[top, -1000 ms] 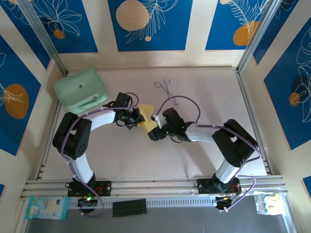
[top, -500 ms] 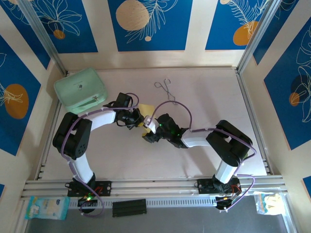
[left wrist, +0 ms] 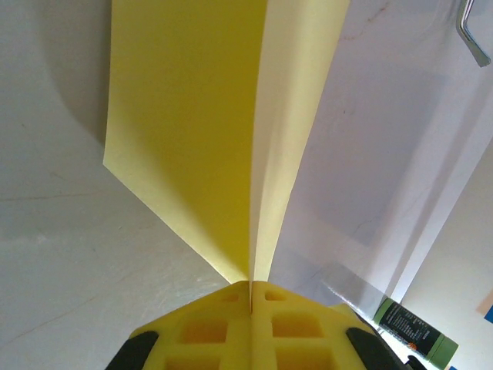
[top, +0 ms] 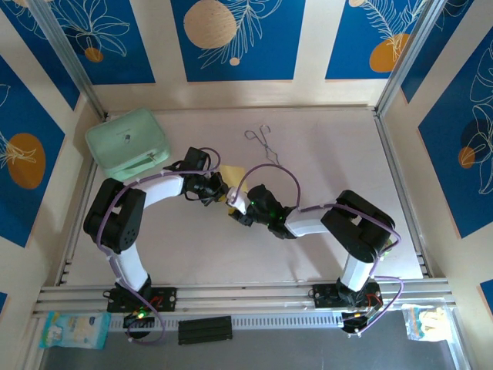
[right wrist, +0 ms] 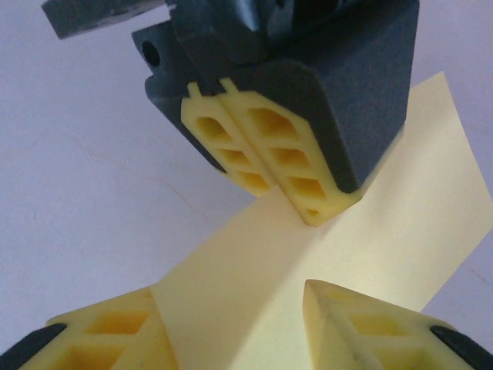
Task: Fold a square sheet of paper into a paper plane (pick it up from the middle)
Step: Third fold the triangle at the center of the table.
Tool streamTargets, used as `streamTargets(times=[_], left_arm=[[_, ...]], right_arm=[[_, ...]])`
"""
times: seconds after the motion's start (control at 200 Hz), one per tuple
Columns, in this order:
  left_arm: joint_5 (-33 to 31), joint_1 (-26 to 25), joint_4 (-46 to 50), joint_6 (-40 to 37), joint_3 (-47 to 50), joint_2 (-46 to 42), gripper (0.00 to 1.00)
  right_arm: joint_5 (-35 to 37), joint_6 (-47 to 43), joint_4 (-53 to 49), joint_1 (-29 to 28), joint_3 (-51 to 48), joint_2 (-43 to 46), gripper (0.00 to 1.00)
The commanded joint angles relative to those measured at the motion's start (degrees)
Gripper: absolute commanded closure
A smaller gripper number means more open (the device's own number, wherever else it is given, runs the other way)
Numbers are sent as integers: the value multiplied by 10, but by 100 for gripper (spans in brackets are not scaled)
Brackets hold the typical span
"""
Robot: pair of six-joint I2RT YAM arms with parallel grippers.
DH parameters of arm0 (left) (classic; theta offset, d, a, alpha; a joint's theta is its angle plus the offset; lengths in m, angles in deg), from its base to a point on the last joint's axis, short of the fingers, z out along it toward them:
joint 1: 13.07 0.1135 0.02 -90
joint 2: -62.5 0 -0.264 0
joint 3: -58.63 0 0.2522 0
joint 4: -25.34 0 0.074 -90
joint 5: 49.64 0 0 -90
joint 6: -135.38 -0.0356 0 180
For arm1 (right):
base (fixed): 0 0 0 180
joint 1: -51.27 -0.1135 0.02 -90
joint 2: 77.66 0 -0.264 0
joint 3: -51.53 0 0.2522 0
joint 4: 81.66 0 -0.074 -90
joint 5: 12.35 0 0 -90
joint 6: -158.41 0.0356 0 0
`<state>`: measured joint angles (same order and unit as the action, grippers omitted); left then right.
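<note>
Left fingers: pinched shut on the square sheet of paper, gripping it at the near end of a crease, with two yellow leaves spreading away from the pads. Right fingers: apart, one pad on each side of the same sheet in the right wrist view, not closed on it; left pair seen there from the front, clamped on the sheet's edge. Sheet near the middle of the bench, between the two wrists, its two leaves folded into a V. Beyond it, well apart, thin metal tongs; off at the far left corner, a mint-green case, near the left elbow. Wide bare bench to the right and toward the near rail, side rails well clear of both wrists. Both arms folded inward, elbows out to the sides, forearms low, wrists meeting almost head-on at the centre.
</note>
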<state>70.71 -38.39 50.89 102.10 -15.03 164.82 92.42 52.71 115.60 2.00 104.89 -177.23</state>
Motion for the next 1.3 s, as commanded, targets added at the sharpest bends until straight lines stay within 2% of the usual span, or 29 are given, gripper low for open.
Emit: streamTargets(times=[0.0, 0.475, 0.705, 0.845, 0.97, 1.021, 1.211, 1.296], left_arm=[[-5, -5, 12, 2, -6, -4, 94], [-7, -5, 15, 1, -3, -3, 90], [-17, -5, 27, -7, -2, -11, 84], [-26, 12, 67, -63, -21, -30, 75], [-91, 24, 170, -159, -80, -57, 65], [-99, 24, 188, -178, -96, -60, 64], [-37, 17, 130, -166, -88, -32, 65], [-31, 9, 116, -163, -91, -10, 67]], right_arm=[[-2, 6, 20, 0, -14, 15, 61], [-21, 36, 17, 5, -15, 35, 73], [-47, 48, -9, 7, -10, 36, 87], [-87, 69, -60, 14, 2, 46, 95], [-144, 110, -102, 26, 12, 57, 95], [-163, 132, -113, 32, 14, 56, 96], [-229, 206, -115, 45, 14, 50, 96], [-255, 232, -117, 47, 19, 47, 97]])
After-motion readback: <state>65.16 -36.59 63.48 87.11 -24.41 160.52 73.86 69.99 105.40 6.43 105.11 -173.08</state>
